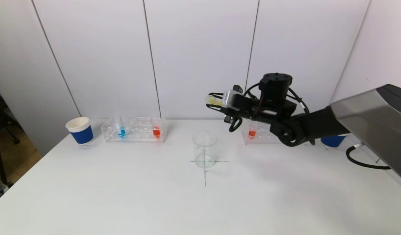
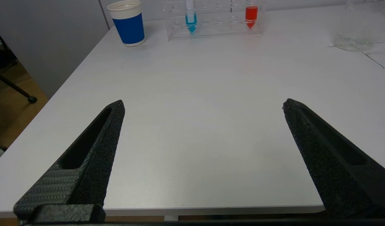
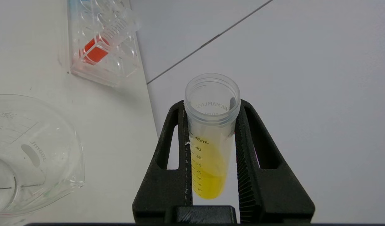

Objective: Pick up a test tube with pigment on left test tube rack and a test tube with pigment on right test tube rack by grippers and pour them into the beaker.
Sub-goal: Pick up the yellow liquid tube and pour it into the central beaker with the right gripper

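Observation:
My right gripper is shut on a test tube of yellow pigment, held almost level in the air, mouth to the left, above and slightly right of the clear beaker. In the right wrist view the tube sits between the fingers, its yellow liquid pooled low, and the beaker looks empty. The left rack holds a blue tube and a red tube. The right rack holds a red tube. My left gripper hangs open over the table's near left edge, holding nothing.
A blue paper cup stands left of the left rack, and another sits behind my right arm. The beaker rests on a cross mark. The white wall stands close behind the racks. A tripod leg stands beyond the table's left edge.

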Tool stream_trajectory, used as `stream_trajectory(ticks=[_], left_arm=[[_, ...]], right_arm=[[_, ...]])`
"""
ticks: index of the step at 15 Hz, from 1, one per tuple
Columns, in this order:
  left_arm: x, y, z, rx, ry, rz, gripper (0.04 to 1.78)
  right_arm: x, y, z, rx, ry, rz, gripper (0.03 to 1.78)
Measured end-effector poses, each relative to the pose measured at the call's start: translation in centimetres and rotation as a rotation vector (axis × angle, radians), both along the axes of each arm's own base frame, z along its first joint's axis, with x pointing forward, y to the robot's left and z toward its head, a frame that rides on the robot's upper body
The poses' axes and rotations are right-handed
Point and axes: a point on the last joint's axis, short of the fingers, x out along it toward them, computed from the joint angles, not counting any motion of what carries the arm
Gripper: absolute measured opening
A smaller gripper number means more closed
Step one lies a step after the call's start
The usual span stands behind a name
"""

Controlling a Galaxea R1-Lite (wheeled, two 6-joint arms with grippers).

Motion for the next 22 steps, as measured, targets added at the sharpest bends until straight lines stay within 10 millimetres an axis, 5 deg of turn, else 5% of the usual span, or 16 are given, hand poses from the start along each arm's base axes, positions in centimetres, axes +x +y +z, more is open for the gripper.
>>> stream_trajectory(ticks=[22], left_arm=[[0.0, 0.0, 0.0, 0.000, 0.000, 0.000, 1.76]], right_arm=[[-0.9, -0.3, -1.6, -0.111, -0.181, -0.006, 0.46]])
